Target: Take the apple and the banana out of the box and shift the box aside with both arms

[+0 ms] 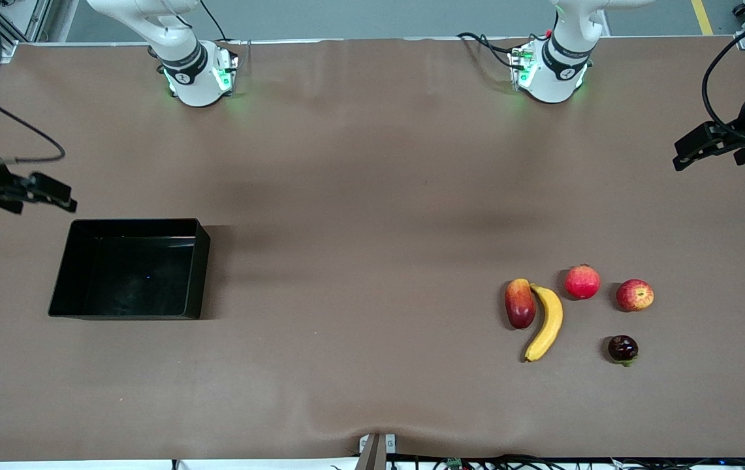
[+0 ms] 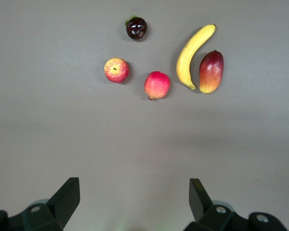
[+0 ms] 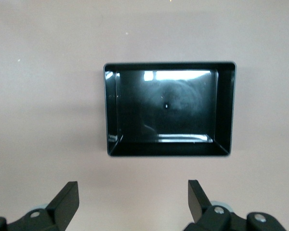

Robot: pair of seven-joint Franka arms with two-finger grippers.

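The black open-topped box (image 1: 202, 267) stands empty toward the right arm's end of the table. My right gripper (image 1: 65, 197) hangs open in the air beside it, over bare table; its wrist view shows the box (image 3: 225, 110) past the open right gripper (image 3: 133, 199). The yellow banana (image 1: 547, 322) and the red apple with yellow patches (image 1: 634, 295) lie toward the left arm's end. My left gripper (image 1: 680, 155) is open and empty, up in the air at the table's end. Its wrist view shows the banana (image 2: 192, 53) and apple (image 2: 116, 70) past the open left gripper (image 2: 133, 197).
A pink-red round fruit (image 1: 582, 282) lies between banana and apple. A red-and-yellow mango-like fruit (image 1: 520, 303) touches the banana's side. A dark purple round fruit (image 1: 623, 348) sits nearer the front camera than the apple. Brown cloth covers the table.
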